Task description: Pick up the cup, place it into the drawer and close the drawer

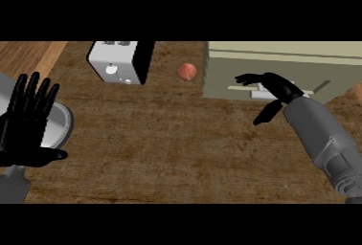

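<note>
Head view. The right hand (279, 88) is lying against the front of the olive drawer (226, 72) at the far right, its fingers (247, 78) loosely stretched leftward over the pale handle (239, 89) and its thumb splaying well apart toward the near side, so the hand is standing open rather than clamped. The grey forearm is crossing the right side of the bench (176, 143) and leaving by the lower right corner. The drawer's inside is not showing, so the cup's place cannot be told. A small orange-brown rounded object (186, 72) is sitting on the bench just left of the drawer's left edge, apart from a white-and-black box (113, 62) farther left. The left hand (28, 129) is resting open at the left edge, fingers up, overlapping a grey plate (62, 125). Bare brown bench is spreading across the middle and near side between the two arms
</note>
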Action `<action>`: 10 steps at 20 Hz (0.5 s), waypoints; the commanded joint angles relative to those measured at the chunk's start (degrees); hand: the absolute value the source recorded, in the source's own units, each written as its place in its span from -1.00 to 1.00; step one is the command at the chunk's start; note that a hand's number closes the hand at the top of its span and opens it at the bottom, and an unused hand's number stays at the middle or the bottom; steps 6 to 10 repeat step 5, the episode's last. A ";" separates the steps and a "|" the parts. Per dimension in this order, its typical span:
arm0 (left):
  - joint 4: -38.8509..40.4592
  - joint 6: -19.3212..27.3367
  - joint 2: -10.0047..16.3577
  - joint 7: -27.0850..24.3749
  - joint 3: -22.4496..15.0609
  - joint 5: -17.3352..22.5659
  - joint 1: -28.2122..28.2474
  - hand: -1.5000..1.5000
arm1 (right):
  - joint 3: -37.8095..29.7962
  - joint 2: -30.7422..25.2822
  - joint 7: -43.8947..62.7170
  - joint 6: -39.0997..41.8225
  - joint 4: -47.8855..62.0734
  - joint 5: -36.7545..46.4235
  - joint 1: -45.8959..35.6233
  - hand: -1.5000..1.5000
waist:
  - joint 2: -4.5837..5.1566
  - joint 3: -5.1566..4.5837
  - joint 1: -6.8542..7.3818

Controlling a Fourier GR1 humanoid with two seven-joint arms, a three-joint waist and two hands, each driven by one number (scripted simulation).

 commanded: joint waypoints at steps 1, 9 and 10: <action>-0.69 0.12 0.29 0.40 -0.02 -0.73 -0.35 -1.00 | -1.81 -5.72 1.43 0.43 3.09 -0.27 -4.01 -1.00 | 1.74 0.56 1.41; 0.08 0.04 -0.75 -1.76 -0.35 -2.45 0.66 -1.00 | -2.13 -5.32 1.98 -0.04 4.05 -0.38 -4.86 -1.00 | 1.86 0.52 1.67; 0.08 0.04 -0.75 -1.76 -0.35 -2.45 0.66 -1.00 | -2.13 -5.32 1.98 -0.04 4.05 -0.38 -4.86 -1.00 | 1.86 0.52 1.67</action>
